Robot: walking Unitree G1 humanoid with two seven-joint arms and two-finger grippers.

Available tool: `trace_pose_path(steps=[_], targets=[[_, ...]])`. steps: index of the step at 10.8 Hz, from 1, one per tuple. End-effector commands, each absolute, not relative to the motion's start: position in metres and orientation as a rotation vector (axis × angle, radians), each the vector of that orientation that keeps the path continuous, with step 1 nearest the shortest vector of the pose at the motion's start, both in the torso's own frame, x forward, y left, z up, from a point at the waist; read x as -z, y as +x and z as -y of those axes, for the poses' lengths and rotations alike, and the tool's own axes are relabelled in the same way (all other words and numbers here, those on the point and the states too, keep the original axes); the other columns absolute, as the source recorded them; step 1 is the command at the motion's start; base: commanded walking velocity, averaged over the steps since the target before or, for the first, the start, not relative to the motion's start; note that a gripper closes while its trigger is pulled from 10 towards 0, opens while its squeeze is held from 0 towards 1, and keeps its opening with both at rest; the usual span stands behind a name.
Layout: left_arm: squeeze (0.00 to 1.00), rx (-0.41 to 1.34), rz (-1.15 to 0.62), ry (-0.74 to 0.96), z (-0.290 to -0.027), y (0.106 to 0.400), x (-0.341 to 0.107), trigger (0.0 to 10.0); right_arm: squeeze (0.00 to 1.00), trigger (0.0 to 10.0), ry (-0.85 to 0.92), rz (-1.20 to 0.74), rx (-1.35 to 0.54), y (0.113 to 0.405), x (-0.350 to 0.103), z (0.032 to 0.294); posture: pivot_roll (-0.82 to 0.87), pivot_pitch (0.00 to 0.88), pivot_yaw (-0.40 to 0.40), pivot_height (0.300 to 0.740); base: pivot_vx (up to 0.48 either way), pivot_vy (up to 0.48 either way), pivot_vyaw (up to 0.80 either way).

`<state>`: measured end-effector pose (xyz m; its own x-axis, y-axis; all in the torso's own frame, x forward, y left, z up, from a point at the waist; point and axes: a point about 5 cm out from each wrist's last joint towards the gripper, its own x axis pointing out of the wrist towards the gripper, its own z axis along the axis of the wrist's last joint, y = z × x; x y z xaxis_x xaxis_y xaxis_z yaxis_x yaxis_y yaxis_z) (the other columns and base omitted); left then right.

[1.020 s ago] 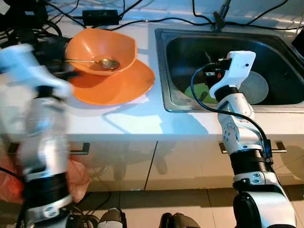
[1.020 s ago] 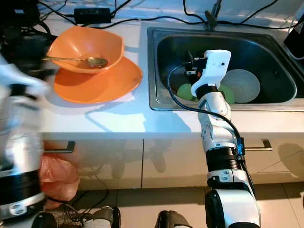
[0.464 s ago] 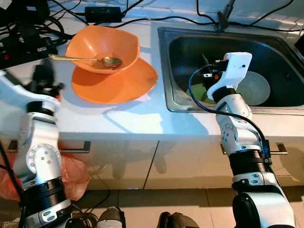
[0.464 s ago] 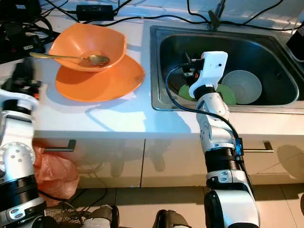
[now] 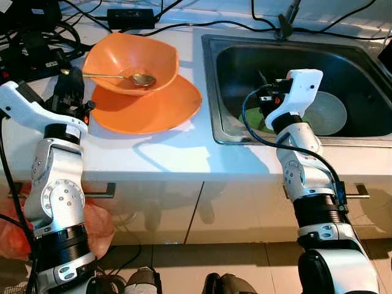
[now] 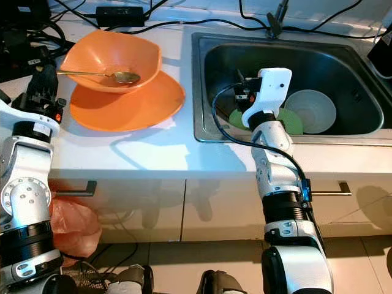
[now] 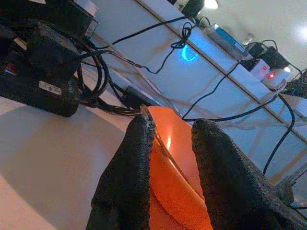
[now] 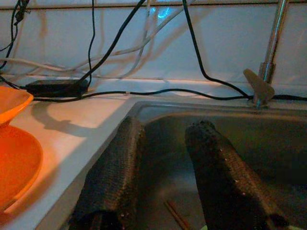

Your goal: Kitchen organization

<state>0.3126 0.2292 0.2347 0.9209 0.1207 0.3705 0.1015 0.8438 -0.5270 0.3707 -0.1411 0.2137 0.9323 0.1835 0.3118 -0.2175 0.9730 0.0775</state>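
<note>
Early going: the left claw (image 5: 72, 82), fingers parted and grasping nothing, lines up on the spoon (image 5: 116, 77) handle in the orange bowl (image 5: 131, 61) (stacked on its plate (image 5: 150, 110)) on the counter (image 5: 177, 150). Right claw (image 8: 163, 177), released, hovers over the sink (image 5: 245, 67).

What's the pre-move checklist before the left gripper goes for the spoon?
1. Left gripper open: ok, gap between its fingers in the wrist view.
2. Gripper lined up with spoon handle: ok, handle tip close to the fingers.
3. Spoon free to lift: ok, it lies loose in the bowl.
4. Bowl stable: ok, seated on the plate.
5. Cables off the gripper's path: cannot tell, they crowd close behind it.
6. Right gripper out of the way: ok, over the sink.
</note>
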Motion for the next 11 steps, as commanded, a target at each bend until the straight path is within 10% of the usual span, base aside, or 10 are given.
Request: trace_pose_path(steps=[1, 11], targets=[[0.00, 0.002, 0.416, -0.563, -0.224, 0.314, -0.238, 10.0, 0.00, 10.0, 0.110, 0.309, -0.190, 0.368, -0.213, 0.145, 0.10, 0.155, -0.075, 0.723, 0.000, 0.000, 0.00], [0.00, -0.091, 0.376, -0.625, -0.217, 0.338, -0.234, 10.0, 0.00, 10.0, 0.110, 0.318, -0.189, 0.368, -0.215, 0.145, 0.08, 0.143, -0.070, 0.723, 0.000, 0.000, 0.00]])
